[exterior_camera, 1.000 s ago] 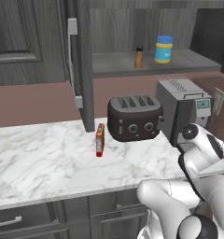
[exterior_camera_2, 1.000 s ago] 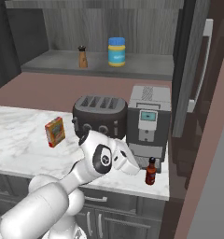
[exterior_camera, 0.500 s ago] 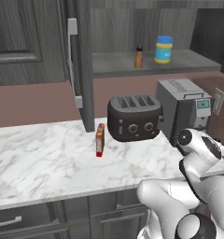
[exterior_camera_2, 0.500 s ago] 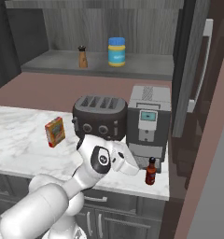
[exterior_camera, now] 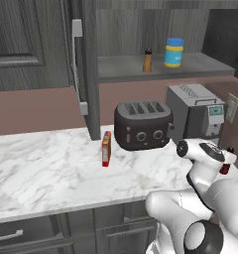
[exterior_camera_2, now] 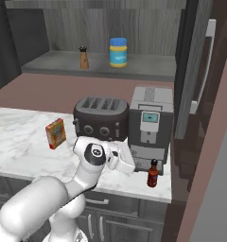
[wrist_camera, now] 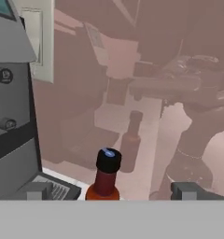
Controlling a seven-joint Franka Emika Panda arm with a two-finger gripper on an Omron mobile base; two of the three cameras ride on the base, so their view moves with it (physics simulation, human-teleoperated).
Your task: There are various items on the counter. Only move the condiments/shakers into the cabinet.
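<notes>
While the arm reaches low toward the right end of the worktop (exterior_camera: pixel 51 168), the scene reads from left to right as follows. A slim red-orange box (exterior_camera: pixel 106 148) stands upright on the marble, just left of a dark four-slot toaster (exterior_camera: pixel 142 124). Beside the toaster sits a grey coffee machine (exterior_camera: pixel 195 110) with a small blue screen. Right of the machine, near the worktop's front edge, the dark red bottle (exterior_camera_2: pixel 153 173) with its black cap stands upright, apart from the machine's base.

Up in the open cabinet (exterior_camera_2: pixel 148 66), the small brown shaker (exterior_camera_2: pixel 83 57) stands on the grey shelf to the left, and the blue-lidded jar (exterior_camera_2: pixel 118 52) with its light-blue label stands near it on the right, the two not touching. The cabinet's tall door with a silver handle is swung open.

Seen from the hand camera, the fingers (wrist_camera: pixel 110 191) are spread wide, one tip on each side of the bottle's neck, with clear gaps on both sides and nothing pinched. The bottle's cap sits a little left of midway between the tips.
</notes>
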